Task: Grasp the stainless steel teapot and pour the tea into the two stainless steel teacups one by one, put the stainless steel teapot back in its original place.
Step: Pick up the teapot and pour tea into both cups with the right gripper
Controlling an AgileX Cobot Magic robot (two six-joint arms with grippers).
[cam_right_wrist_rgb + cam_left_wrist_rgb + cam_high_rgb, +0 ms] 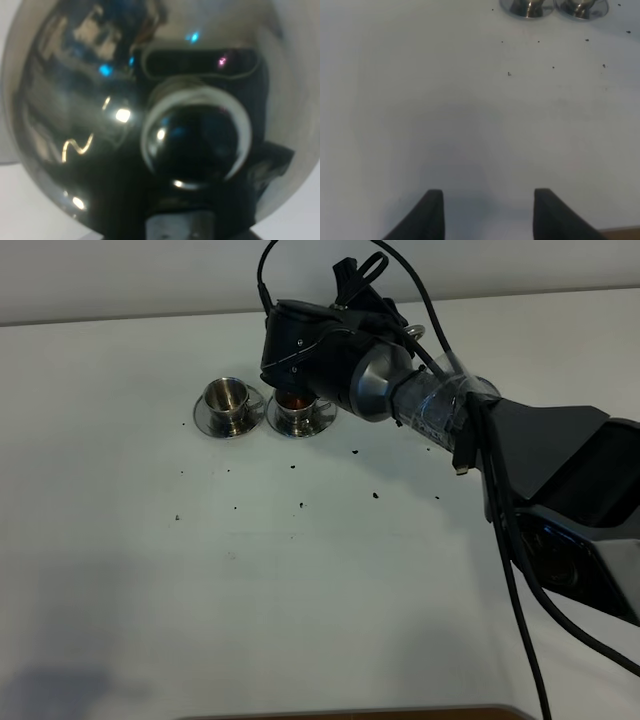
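Slick, likely heavy teapot (pixel 75 125) sits in the right jaws, and is best held by its handle; they are closed on it. Left jaws spread.

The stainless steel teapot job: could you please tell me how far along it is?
Done or nearly: the teacup under the arm shows reddish-brown tea. In hand: the right gripper holds the stainless steel teapot above that cup; whether tea is flowing is hidden. Left: the other teacup looks empty, then the teapot goes back to its saucer, which is not visible here.
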